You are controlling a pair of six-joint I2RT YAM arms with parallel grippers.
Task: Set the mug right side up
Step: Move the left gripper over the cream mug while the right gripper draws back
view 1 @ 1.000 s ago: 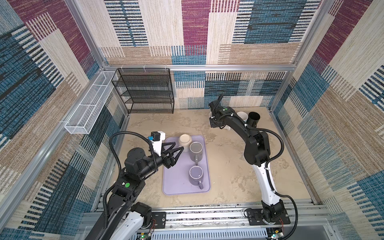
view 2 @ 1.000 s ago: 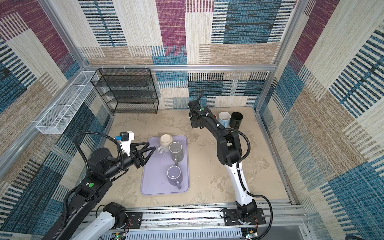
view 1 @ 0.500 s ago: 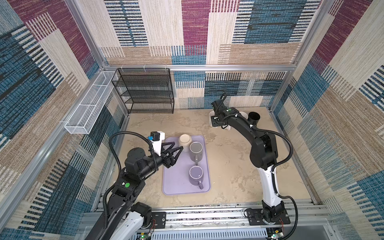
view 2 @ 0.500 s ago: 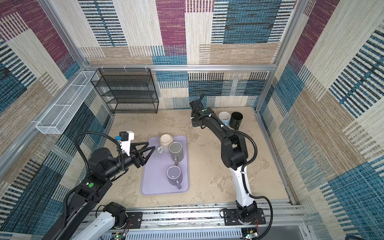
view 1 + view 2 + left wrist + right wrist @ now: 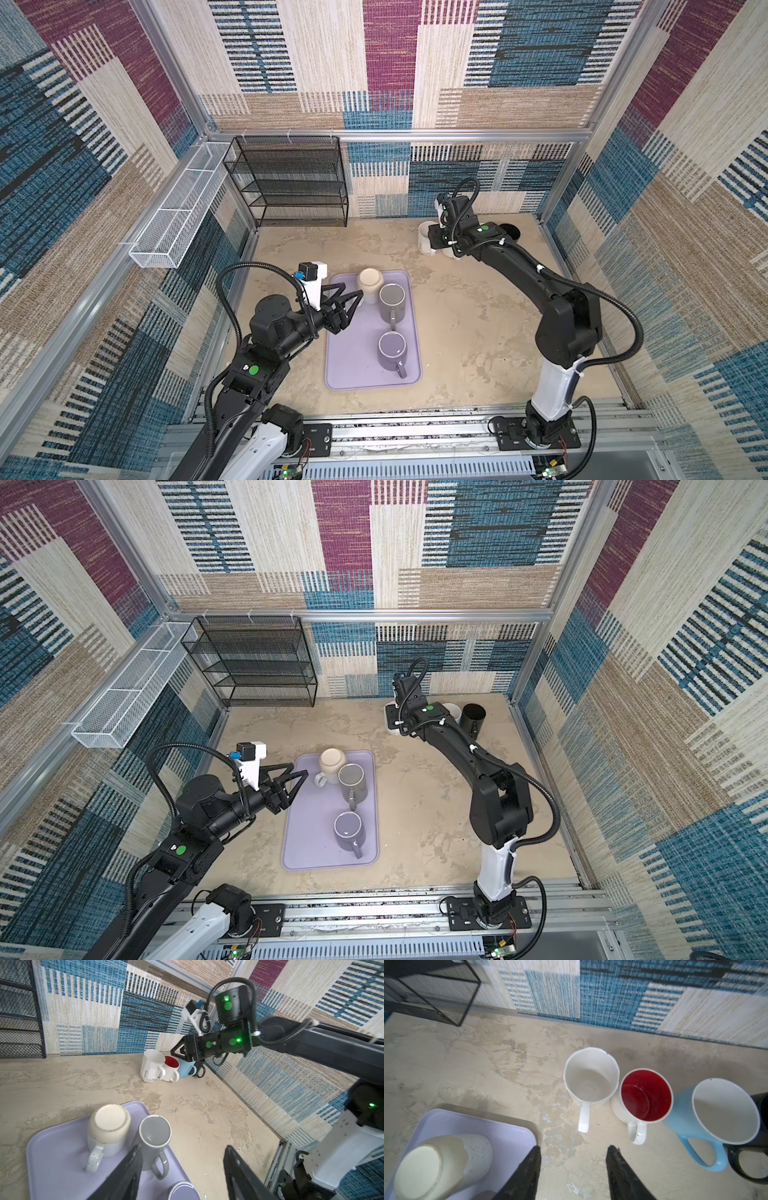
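Right claw point(image 5: 574, 1148) first: its jaws stand well apart with nothing between them, hanging over bare desk point(image 5: 478, 332) near the white mug point(image 5: 589, 1078). That mug sits mouth-up at one end of a row along the desk's back edge, toward the far right corner. Beside it stand a red-lined mug point(image 5: 645, 1095), a blue mug point(image 5: 724, 1109) and a black mug point(image 5: 760, 1105), so all four are right side up. Left claw point(image 5: 182, 1149) is likewise spread and empty. It is poised at the left edge of the lavender tray point(image 5: 349, 365), its tips near the cream mug point(image 5: 110, 1124) but not on it.

So the work looks a little over halfway. Three mugs stand base-up on the tray. The cream mug is at the middle of the far edge, with a tall grey mug point(image 5: 154, 1130) tight beside it; whether they touch I cannot tell. A second grey mug point(image 5: 392, 349) sits toward the near right corner. Each has yet to be gripped, lifted, rolled over and set down on its foot. Going by where the left claw waits, the cream mug seems the likeliest next, since its handle points toward that claw.
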